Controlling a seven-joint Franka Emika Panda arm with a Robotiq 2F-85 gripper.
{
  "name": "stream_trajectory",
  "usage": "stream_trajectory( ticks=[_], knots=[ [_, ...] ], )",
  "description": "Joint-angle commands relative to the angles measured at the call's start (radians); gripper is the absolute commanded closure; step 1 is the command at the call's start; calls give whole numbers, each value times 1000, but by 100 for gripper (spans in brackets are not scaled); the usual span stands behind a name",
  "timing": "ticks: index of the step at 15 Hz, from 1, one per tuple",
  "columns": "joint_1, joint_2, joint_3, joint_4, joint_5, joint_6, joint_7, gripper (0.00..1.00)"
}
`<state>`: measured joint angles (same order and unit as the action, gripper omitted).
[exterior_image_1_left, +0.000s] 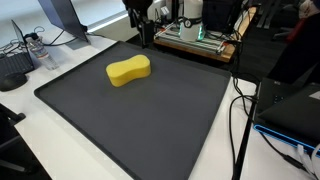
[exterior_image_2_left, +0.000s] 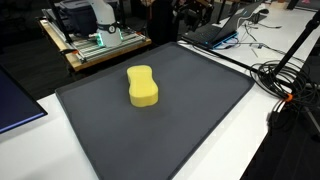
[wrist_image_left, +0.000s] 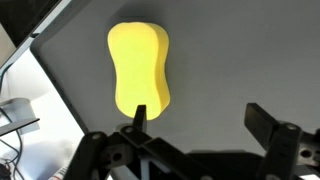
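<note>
Hangs over a dark mat (wrist_image_left: 220, 60) on the desk (exterior_image_1_left: 60, 140) with the pincer (wrist_image_left: 200, 125) spread wide and empty. Just ahead of the pincer, flat on that mat: a yellow sponge (wrist_image_left: 138, 68), in line with one finger (wrist_image_left: 140, 115) rather than between the two, untouched.

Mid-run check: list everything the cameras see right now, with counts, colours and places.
sponge: one, yellow, lying on the mat, just ahead of the gripper.
mat: one, dark grey, covering most of the table.
table: one, white, under the mat.
wooden tray: one, brown, holding a machine, beyond the mat's edge.
cables: several, black, on the table beside the mat.
gripper: one, black, open and empty, apart from the sponge.
</note>
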<state>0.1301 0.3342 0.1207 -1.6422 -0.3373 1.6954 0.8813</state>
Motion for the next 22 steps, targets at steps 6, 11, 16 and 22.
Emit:
stream_trajectory(
  ticks=[6,11,16,22],
  knots=[
    [89,324,-167,492,-104,-206,62,0],
    [87,450,-214,699,-82,-342,38,0],
    [74,439,-167,652,-75,-332,-57,0],
    [70,277,-109,356,-65,-240,-64,0]
  ],
)
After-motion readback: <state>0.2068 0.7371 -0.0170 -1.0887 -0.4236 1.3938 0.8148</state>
